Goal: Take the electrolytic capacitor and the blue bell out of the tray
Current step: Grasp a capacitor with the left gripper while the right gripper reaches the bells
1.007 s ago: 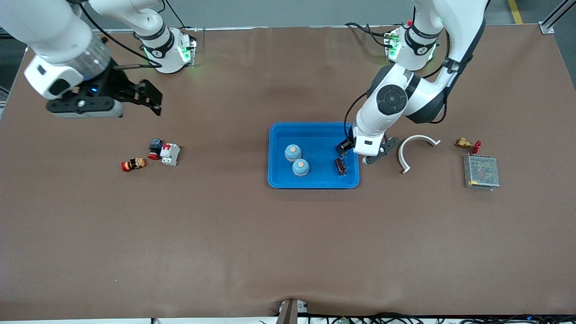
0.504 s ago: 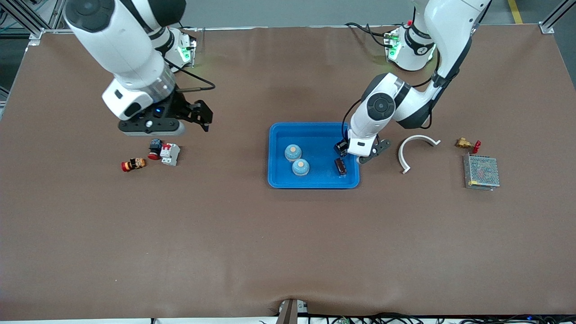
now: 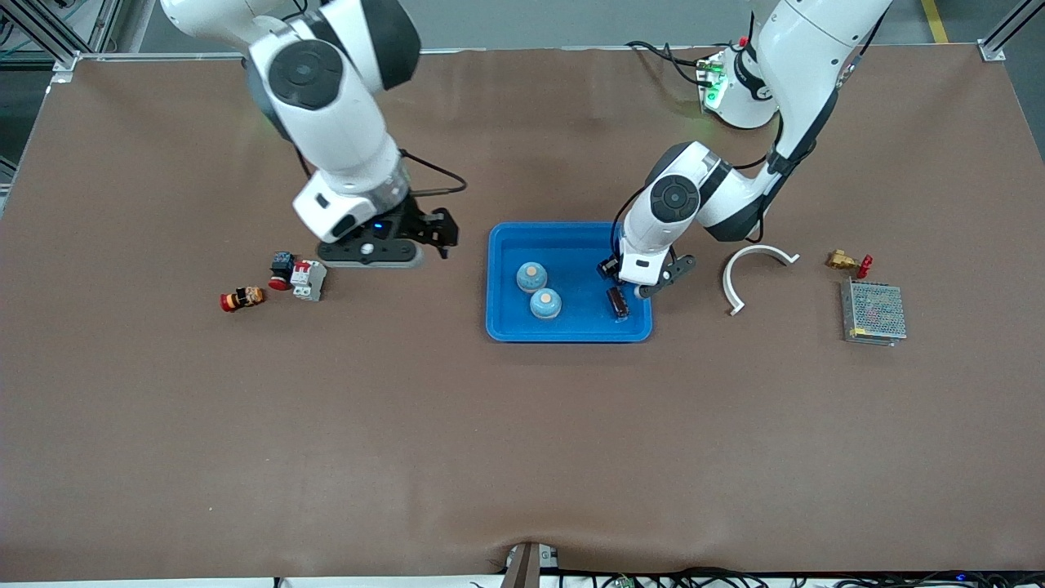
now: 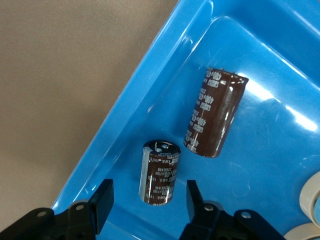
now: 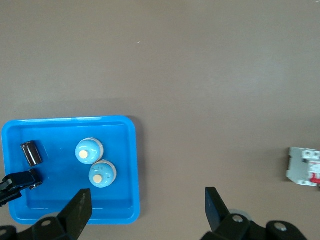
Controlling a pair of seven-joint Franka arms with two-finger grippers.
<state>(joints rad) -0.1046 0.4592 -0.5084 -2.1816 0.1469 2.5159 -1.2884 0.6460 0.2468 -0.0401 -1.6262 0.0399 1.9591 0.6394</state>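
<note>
Front view: left gripper (image 3: 625,283), jaws spread, hangs over the blue tray (image 3: 506,245) rim above capacitors (image 4: 159,171); right gripper (image 3: 420,237), jaws spread, hangs beside the tray.

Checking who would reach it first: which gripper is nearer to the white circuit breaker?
Right. The right gripper hangs open over bare table between the white circuit breaker and the blue tray; the left gripper is open over the tray's opposite end.
</note>
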